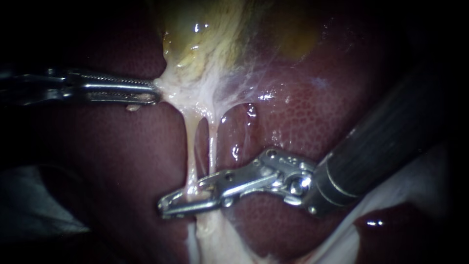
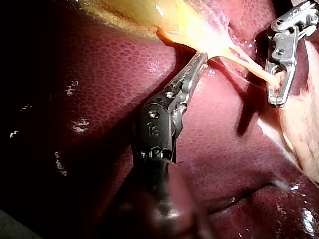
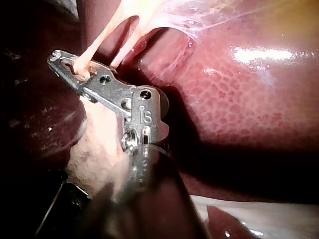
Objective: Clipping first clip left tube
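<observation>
Left tube (image 1: 191, 142), the pale strand just left of the right tube (image 1: 213, 142), runs from the whitish tissue (image 1: 195, 93) below the gallbladder (image 1: 205, 34) toward the near side, across the dark liver (image 1: 312, 122). Low on it sits the hand of the right instrument (image 1: 167, 205), its two jaws held open around the tube. Farther and to the left, the left instrument (image 1: 154, 92) has its hand clamped on the whitish tissue where both tubes begin.
</observation>
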Controlling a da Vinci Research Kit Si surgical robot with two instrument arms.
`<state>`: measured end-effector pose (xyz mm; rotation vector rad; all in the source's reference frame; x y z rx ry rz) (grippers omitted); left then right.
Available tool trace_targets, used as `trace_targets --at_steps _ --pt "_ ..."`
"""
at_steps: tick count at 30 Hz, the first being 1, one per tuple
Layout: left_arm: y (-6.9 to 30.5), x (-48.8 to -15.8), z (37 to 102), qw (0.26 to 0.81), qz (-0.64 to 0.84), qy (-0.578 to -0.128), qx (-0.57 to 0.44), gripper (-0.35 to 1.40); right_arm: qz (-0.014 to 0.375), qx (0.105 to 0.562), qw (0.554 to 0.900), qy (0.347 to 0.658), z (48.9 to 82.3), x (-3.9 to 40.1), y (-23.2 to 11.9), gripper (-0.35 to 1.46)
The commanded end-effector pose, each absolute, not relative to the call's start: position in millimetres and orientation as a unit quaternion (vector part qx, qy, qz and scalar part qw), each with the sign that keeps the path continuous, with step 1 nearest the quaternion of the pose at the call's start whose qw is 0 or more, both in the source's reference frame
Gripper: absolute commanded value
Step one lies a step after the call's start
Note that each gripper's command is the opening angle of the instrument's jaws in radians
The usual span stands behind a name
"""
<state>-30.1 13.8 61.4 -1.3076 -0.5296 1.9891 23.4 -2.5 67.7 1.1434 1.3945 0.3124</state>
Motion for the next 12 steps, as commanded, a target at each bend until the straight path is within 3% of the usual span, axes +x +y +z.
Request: trace_targets --at_steps 1,12 --pt "13.8 -30.1 61.4 0.344 0.766 -0.204 -0.503 -0.35 0.134 0.495 0.61 0.604 67.6 23.4 -2.5 -0.35" --pt "13.8 -30.1 61.4 0.344 0.766 -0.204 -0.503 -0.35 0.135 0.494 0.611 0.604 67.8 23.4 -2.6 -0.35"
